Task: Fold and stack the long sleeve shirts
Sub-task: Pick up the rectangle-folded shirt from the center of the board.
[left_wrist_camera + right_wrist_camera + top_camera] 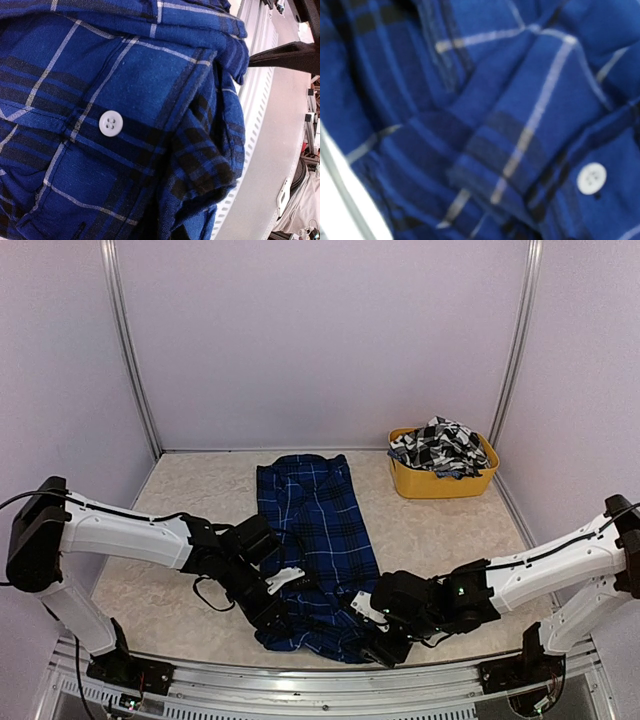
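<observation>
Our left gripper (pixel 280 618) is closed at the near hem of the royal-blue plaid cloth shirt (pixel 315 525) on the table (pixel 180 500). Of our right gripper (pixel 386 648), low at the same hem, we cannot tell the opening. Both arms crouch inward.

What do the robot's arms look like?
The left arm and the right arm match. Each has smooth white tube-shaped shells joined by chunky black joints, and the far end of each is mostly black. A thin black cable runs along the top of each arm.

Yellow plastic tub (pixel 443 484) at the far right of a mottled beige tabletop (pixel 190 502), pale walls (pixel 320 340) behind.
</observation>
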Robot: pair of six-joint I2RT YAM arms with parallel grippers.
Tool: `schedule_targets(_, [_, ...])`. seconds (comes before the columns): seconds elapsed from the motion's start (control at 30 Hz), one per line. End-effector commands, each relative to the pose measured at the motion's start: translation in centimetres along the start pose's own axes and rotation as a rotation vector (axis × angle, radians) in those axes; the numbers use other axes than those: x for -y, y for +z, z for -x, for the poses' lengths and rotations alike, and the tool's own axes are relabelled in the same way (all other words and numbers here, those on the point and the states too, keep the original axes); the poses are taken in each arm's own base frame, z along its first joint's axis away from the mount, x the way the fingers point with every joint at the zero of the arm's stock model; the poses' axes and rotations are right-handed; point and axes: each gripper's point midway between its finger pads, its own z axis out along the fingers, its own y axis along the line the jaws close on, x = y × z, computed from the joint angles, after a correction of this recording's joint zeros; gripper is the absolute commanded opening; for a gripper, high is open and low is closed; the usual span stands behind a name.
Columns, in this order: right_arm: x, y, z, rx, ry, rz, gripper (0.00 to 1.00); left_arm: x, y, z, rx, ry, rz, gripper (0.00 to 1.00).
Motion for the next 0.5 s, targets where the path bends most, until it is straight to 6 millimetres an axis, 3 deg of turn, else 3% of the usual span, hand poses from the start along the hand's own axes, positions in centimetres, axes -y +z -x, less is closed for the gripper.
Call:
schedule_targets(0.0, [-0.2, 1.2, 0.2, -0.021, -0.052, -0.044, 0.68, 0.2, 0.2, -0.3, -0.014, -0.018, -0.03, 0.0])
schedule_targets(0.33, [-1.1, 2.7, -1.5, -0.087, -0.078, -0.021, 0.64, -0.3, 0.6, -0.6, -0.032, -0.028, -0.015, 0.0])
schedule_targets(0.47, [-0.8, 3.1, -2.3, -0.112, -0.074, -0.034, 0.56, -0.4, 0.8, -0.8, -0.04, -0.033, -0.016, 0.0])
